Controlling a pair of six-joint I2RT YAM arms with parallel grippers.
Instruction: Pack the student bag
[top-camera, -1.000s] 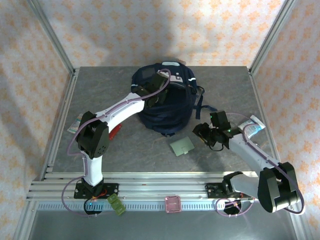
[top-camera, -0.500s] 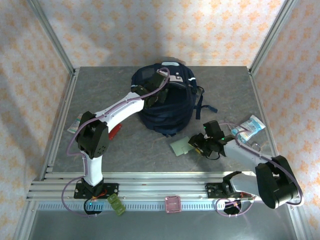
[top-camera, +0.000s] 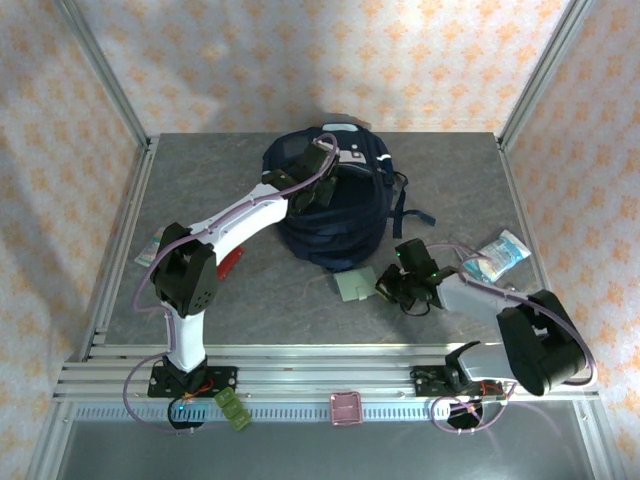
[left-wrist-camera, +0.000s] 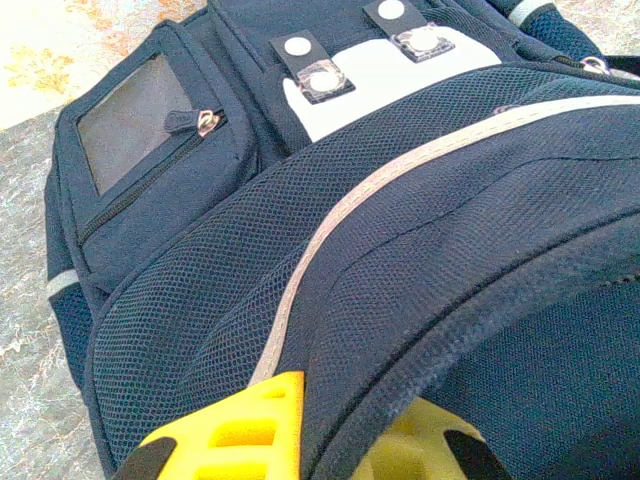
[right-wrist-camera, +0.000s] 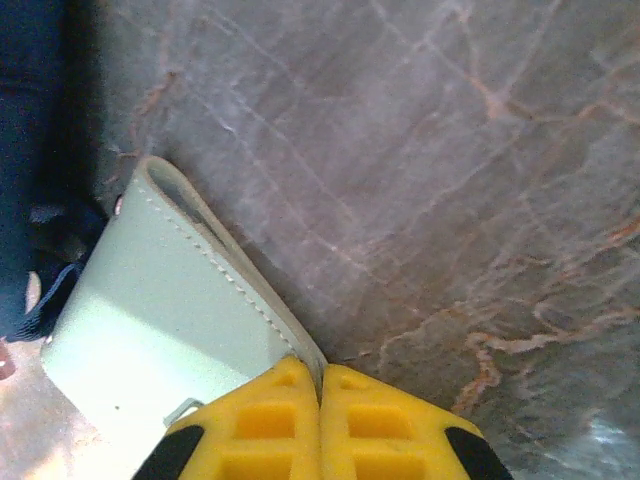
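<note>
The student bag (top-camera: 345, 228) lies at the worktop's (top-camera: 200, 200) 12 o'clock, its rim pinched tight in your left hand (left-wrist-camera: 320, 440). Your right hand (right-wrist-camera: 320, 420) nips only the pale green case's (right-wrist-camera: 170, 330) corner, so lift slowly.

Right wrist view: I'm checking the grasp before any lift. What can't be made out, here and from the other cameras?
1. Right wrist view: whether the shut right gripper pinches the pale green pouch; the gripper covers that corner.
2. Top view: the same contact is too small to judge, tucked under the wrist.
3. Left wrist view: the inside of the student bag, hidden by the mesh rim clamped in the left gripper.
</note>
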